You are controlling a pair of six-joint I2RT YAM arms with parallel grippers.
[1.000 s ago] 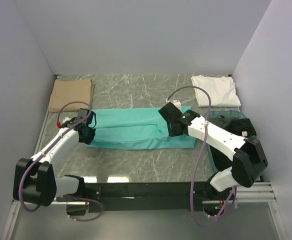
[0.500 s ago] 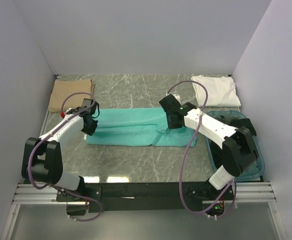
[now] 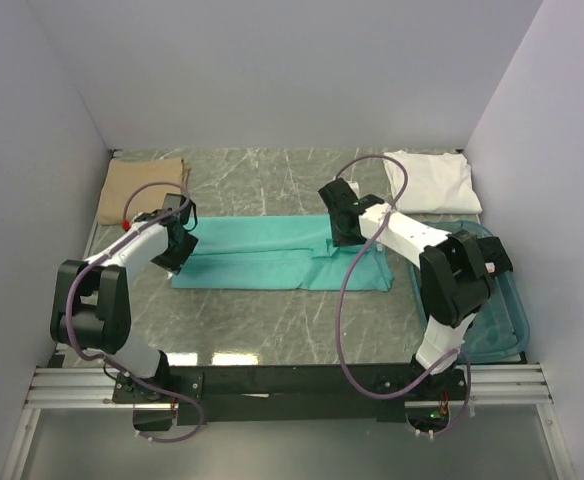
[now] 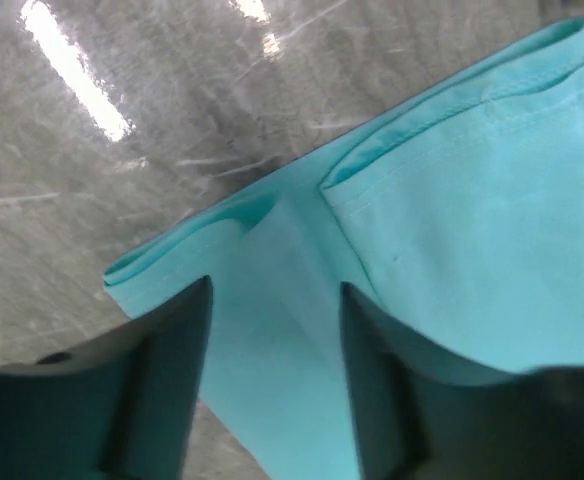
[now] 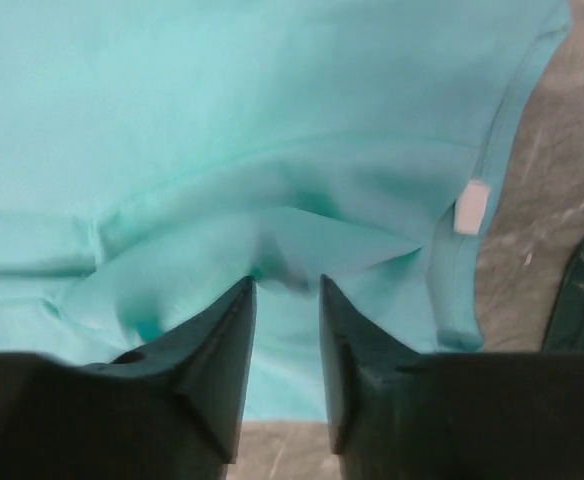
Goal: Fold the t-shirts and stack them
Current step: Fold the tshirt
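A teal t-shirt [image 3: 262,255] lies folded into a long band across the middle of the table. My left gripper [image 3: 178,247] hovers over its left end, fingers apart, with teal cloth [image 4: 452,220] lying flat below the gap [image 4: 275,292]. My right gripper [image 3: 344,232] is over the band's right part; in the right wrist view its jaws [image 5: 285,286] stand apart above a raised crease of the teal shirt [image 5: 222,120], gripping nothing. A folded tan t-shirt [image 3: 142,188] lies at the back left. A folded white t-shirt [image 3: 430,180] lies at the back right.
A blue-green plastic tub [image 3: 497,330] stands at the right edge, partly covered by the right arm. A white label [image 5: 471,207] shows at the teal shirt's neck. Grey walls close in the table on three sides.
Both grippers carried the teal shirt's near edge toward the back, narrowing it into a band. Both then opened and let the cloth go.
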